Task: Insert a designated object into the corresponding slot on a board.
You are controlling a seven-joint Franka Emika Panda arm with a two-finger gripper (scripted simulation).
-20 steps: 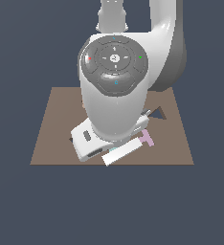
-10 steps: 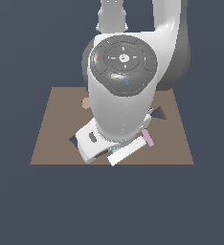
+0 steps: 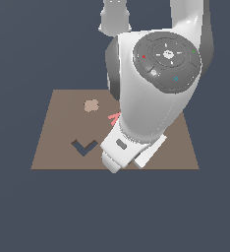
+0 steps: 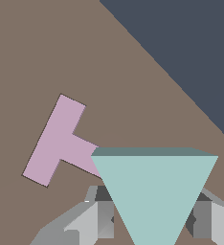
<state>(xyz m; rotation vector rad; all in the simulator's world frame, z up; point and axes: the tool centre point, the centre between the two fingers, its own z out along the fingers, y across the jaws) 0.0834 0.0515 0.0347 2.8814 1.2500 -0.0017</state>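
Observation:
In the wrist view the teal triangle (image 4: pixel 154 196) fills the lower middle, held between my two fingers (image 4: pixel 104 213). My gripper (image 4: pixel 152 217) is shut on it and holds it above the brown board (image 4: pixel 47 52). The triangle covers one end of the lilac T (image 4: pixel 56 141) lying on the board below. In the exterior view my arm (image 3: pixel 151 98) and gripper hide the triangle and the triangular slot. The board (image 3: pixel 53 128) shows there mostly on the exterior view's left.
A dark V-shaped cutout (image 3: pixel 84 146) sits near the board's front left in the exterior view. A light brown round piece (image 3: pixel 91 105) lies farther back. A bit of the pink R (image 3: pixel 114 117) shows beside my arm. The board's edge (image 4: pixel 171 79) runs close to the gripper.
My arm has swung toward the exterior view's right, uncovering the V cutout and the round piece. The lilac T and the dark slot seen earlier are now hidden behind the arm.

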